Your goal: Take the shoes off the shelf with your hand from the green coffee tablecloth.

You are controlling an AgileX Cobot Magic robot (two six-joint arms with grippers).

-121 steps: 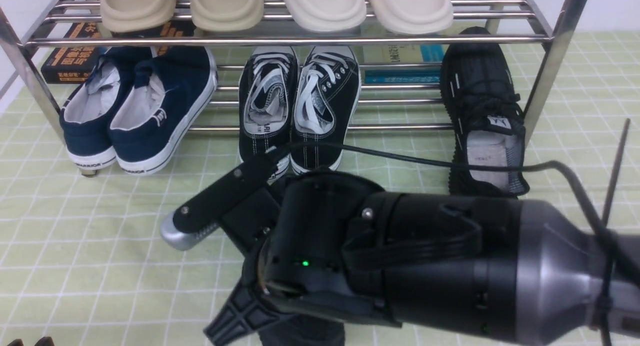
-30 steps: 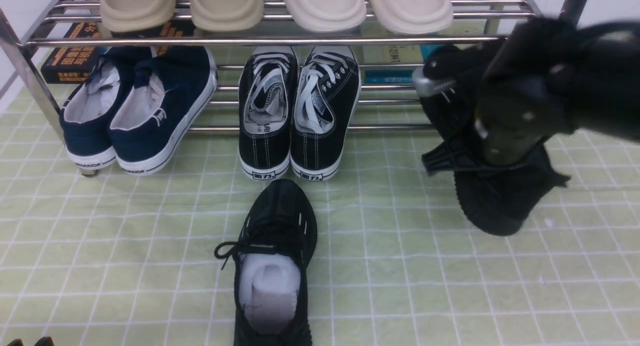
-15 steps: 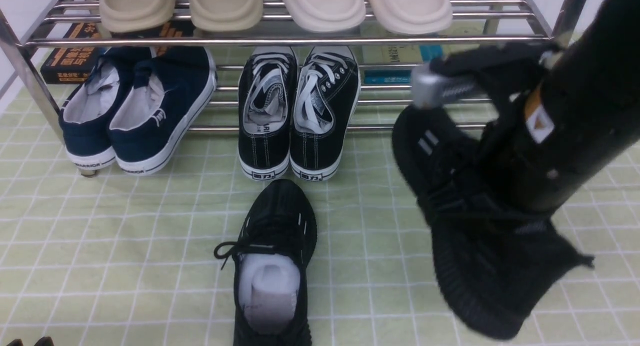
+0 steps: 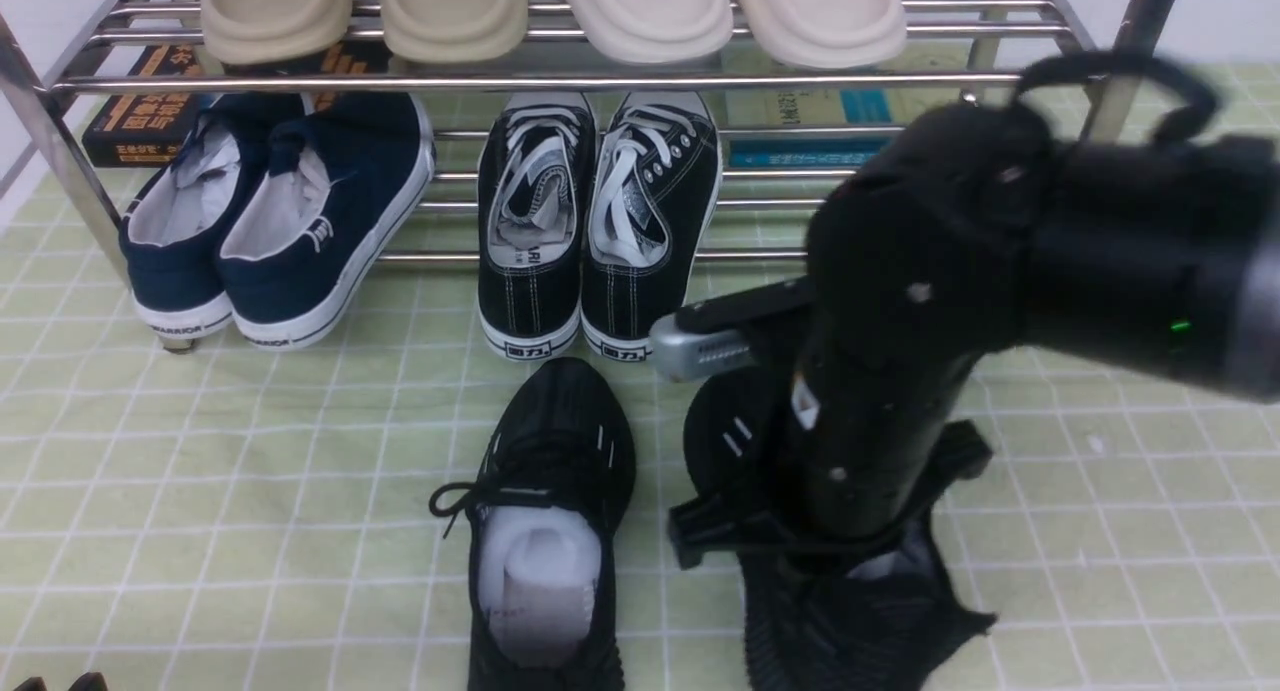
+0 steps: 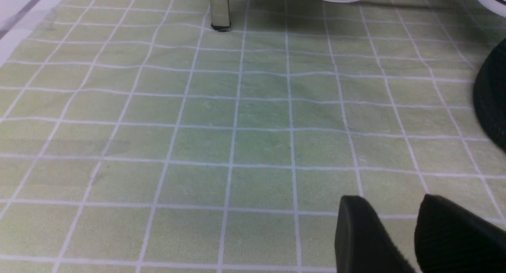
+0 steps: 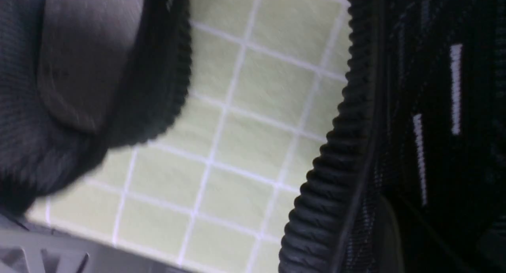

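- Two black knit sneakers (image 4: 535, 571) are seen.
- Two black canvas sneakers (image 4: 530, 301) with white laces are counted.
- Two navy slip-ons (image 4: 310, 221) are shown.
- Four clogs, two beige (image 4: 453, 11) and two paler (image 4: 645, 11), are partly shown.
- One chrome rack (image 4: 560, 82) is seen.
- One green tablecloth (image 4: 250, 531) is seen.
- At least three books (image 4: 140, 121) are made out; their exact number cannot be told.
- Two grippers, left gripper (image 5: 389, 202) and right gripper (image 4: 700, 446), are counted.

Before you, the canvas sneakers (image 4: 535, 291) stand between the slip-ons (image 4: 290, 221) on the left and the books (image 4: 805, 131), beneath the rack's upper tier (image 4: 640, 81).
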